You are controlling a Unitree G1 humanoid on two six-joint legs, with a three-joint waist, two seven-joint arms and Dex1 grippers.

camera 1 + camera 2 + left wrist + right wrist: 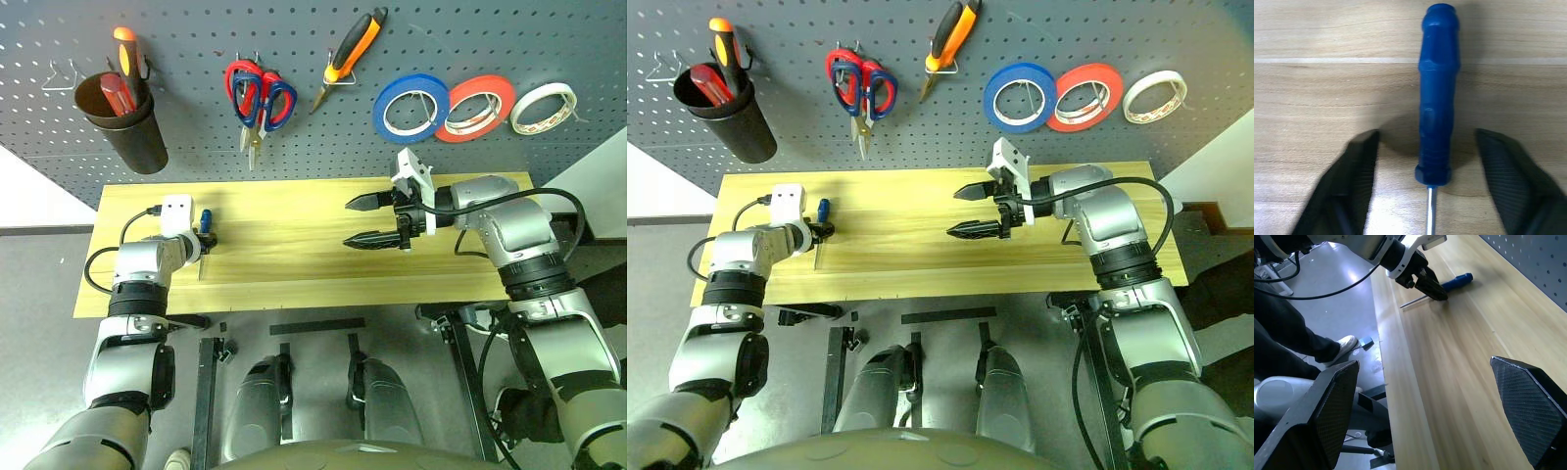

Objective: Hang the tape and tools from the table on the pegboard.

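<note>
On the far left of the pegboard [323, 108] hangs a black cup [122, 122] with red- and orange-handled screwdrivers standing in it. Below it, at the left end of the table [294, 259], the left gripper [1427, 188] is down over the blue-handled screwdriver [1437, 93], which lies flat on the wood; its 2 fingers [1354, 181] stand apart on either side of the handle's lower end, not touching it. Further along the board hang the red-handled and blue-handled scissors [260, 98] together, then the orange-and-black utility knife [350, 54], then the blue tape [409, 106] beside a red-orange roll [475, 108] and a white roll [542, 106]. The right gripper [370, 220] hovers above the table's middle, pointing left, its fingers wide apart and empty. A person's dark trouser leg and white shoe [1344, 343] stand on the floor by the table.
</note>
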